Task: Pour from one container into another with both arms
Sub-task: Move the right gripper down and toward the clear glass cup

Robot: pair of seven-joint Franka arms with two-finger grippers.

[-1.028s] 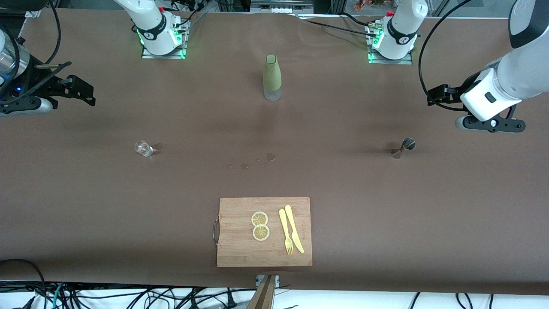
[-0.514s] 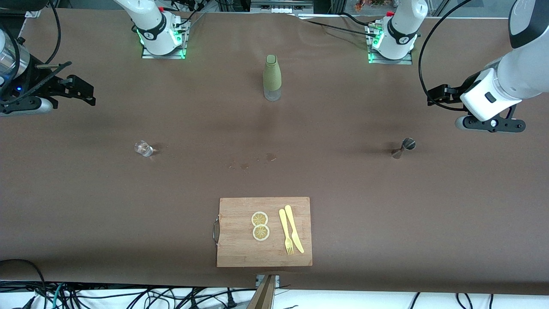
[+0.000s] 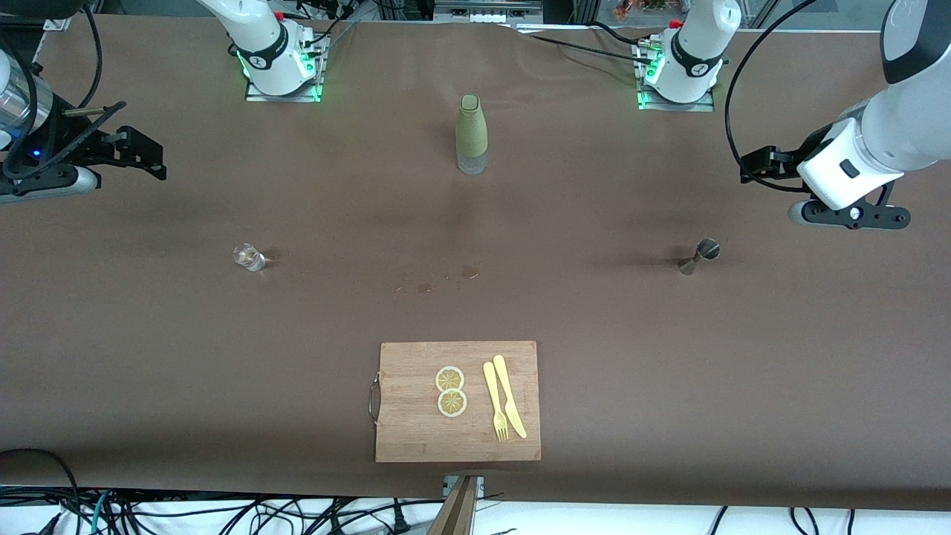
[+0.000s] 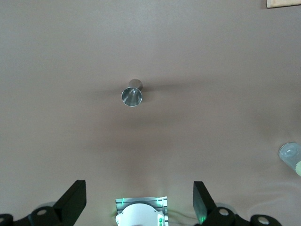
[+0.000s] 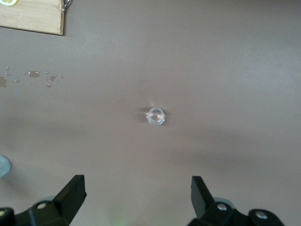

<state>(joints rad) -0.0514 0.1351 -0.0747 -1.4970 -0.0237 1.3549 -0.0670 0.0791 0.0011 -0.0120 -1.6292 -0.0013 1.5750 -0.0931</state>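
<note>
Only the right gripper (image 3: 141, 152) has shifted slightly since a second ago. Glass tumbler (image 3: 248, 257) and jigger (image 3: 699, 256) stand untouched, well apart; both it and the left gripper (image 3: 758, 165) hang above, jaws apart. Everything remains undone.

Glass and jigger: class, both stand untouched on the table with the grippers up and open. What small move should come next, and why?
Probably the right gripper lowers toward the glass, while the left gripper stays still. Both grippers are open and hold nothing, each vessel stands upright at its arm's end of the table, and nothing can be poured before both are gripped.
</note>
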